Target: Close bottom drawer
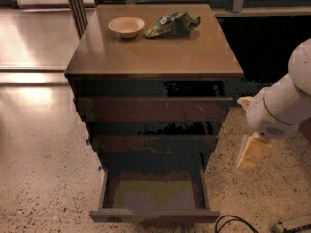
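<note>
The bottom drawer (153, 215) of a dark brown cabinet (155, 106) is pulled out toward me. Its olive-green inner floor (153, 194) shows, with thin side walls and a plain front edge at the bottom of the view. My gripper (251, 153) hangs from the white arm (284, 106) at the right, beside the cabinet and above and to the right of the open drawer. It touches nothing.
A shallow pale bowl (126, 26) and a green snack bag (173, 23) lie on the cabinet top. Two closed drawer fronts sit above the open one. A black cable (233, 223) lies on the speckled floor at the lower right.
</note>
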